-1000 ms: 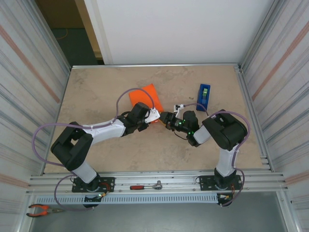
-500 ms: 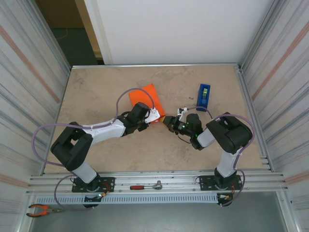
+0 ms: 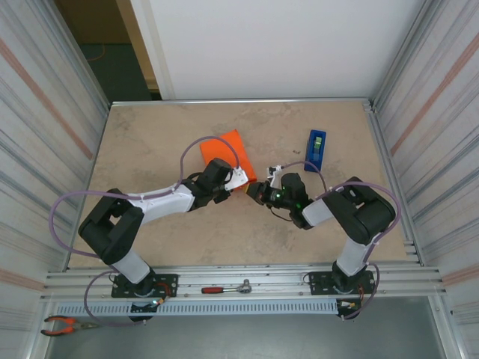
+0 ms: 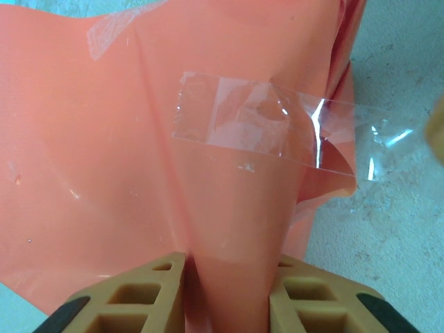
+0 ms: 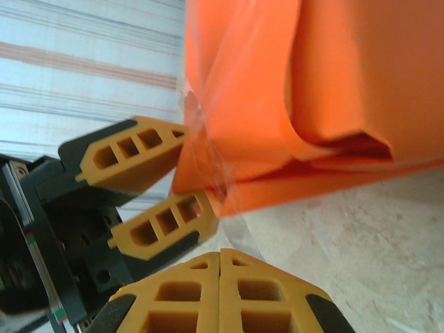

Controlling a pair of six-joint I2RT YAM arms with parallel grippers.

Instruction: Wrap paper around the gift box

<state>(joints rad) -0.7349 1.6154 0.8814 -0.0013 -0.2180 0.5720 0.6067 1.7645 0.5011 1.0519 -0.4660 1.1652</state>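
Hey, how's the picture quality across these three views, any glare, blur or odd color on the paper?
Top external: even light, sharp, no glare on the table. Left wrist: white glare streaks on the tape, and the paper looks pale and washed out. Right wrist: the paper reads deep orange, with a dark shadow inside its fold.

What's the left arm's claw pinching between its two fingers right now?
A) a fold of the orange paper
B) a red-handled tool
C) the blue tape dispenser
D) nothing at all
A: in the left wrist view a fold of the orange paper runs down between the fingers of the left gripper, with a strip of clear tape stuck across it.
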